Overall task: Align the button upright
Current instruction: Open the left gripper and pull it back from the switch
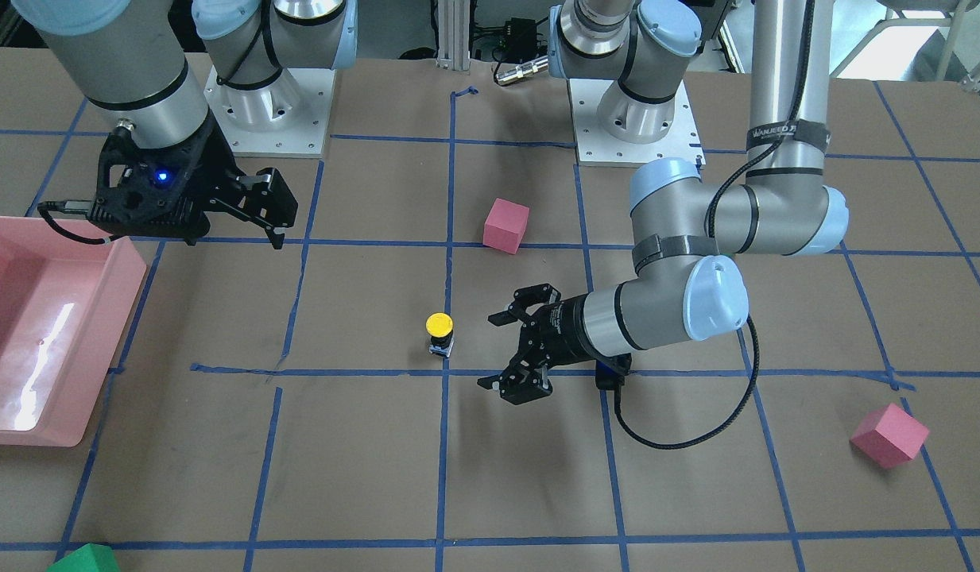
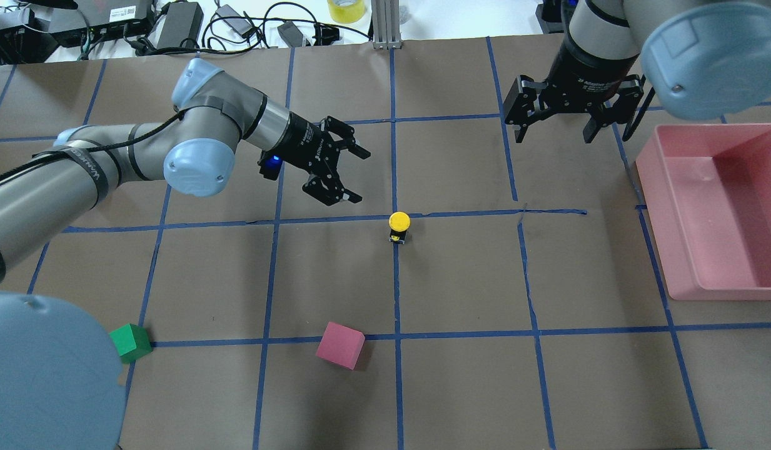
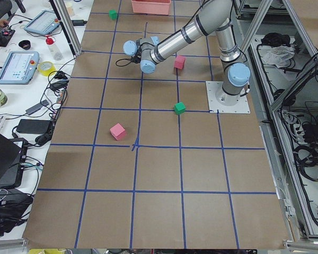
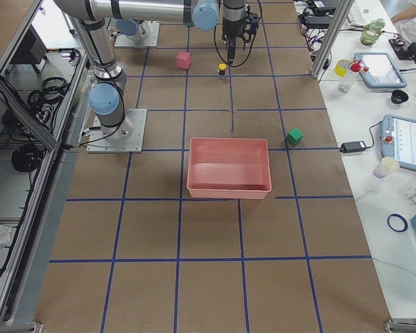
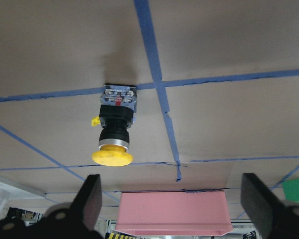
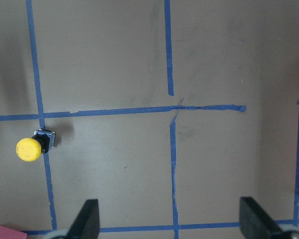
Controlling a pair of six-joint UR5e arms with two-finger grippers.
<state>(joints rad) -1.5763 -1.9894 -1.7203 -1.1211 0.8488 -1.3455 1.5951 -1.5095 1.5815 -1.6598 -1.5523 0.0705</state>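
Button [image 2: 399,226] stood upright on the table [image 2: 460,387]: yellow cap on top, base flat on the paper, right at a crossing of the blue tape lines [image 2: 396,294]. Left gripper [image 2: 359,176] sat low and slanted down, tips pointed at the button. Its fingers [image 5: 88,200] were spread wide with nothing between them. The button was out ahead of the fingertips, clear of both and touching neither. In the left wrist view it sat off-centre, closer to one finger's line than the other's. Right gripper [image 2: 554,134] pointed down, fingers [image 6: 87,219] also spread wide and empty. The button was well apart from them, out past one finger's side in the right wrist view. A pink tray [image 2: 679,206] sat just beside the right fingers, on the side away from the button. One pink cube [image 2: 340,345] and a green cube [image 2: 130,342] lay on the robot's side of the left fingers, well apart from them. A second pink cube [image 1: 889,435] lay well clear of both grippers.
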